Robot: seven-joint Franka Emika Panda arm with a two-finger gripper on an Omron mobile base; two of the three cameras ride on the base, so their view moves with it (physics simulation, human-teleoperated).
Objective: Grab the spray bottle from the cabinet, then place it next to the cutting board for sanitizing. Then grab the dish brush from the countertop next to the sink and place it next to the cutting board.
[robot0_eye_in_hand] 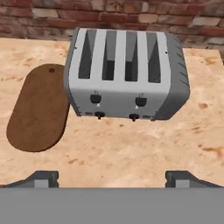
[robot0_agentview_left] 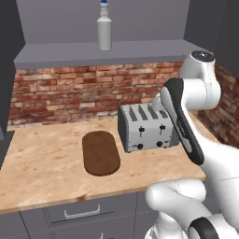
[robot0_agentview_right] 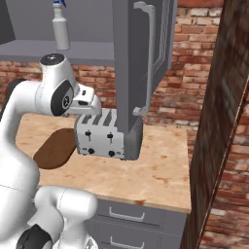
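Observation:
The spray bottle (robot0_agentview_left: 104,30) (robot0_agentview_right: 60,28) stands upright on the grey shelf of the open cabinet (robot0_agentview_left: 60,52), above the brick wall. The cutting board (robot0_agentview_left: 101,153) (robot0_eye_in_hand: 38,108) (robot0_agentview_right: 55,148) lies flat on the countertop (robot0_agentview_left: 42,163), just left of a toaster. My gripper (robot0_eye_in_hand: 113,179) hovers above the countertop in front of the toaster, open, its fingertips (robot0_eye_in_hand: 42,178) wide apart with nothing between them. It is far below the bottle. The dish brush and the sink are out of view.
A silver four-slot toaster (robot0_agentview_left: 147,126) (robot0_eye_in_hand: 124,74) stands right of the board. The cabinet door (robot0_agentview_right: 133,63) with its long bar handle (robot0_agentview_right: 151,63) hangs open above the toaster. Grey drawers (robot0_agentview_left: 81,212) run under the slab. A dark wall (robot0_agentview_right: 219,146) stands at the right.

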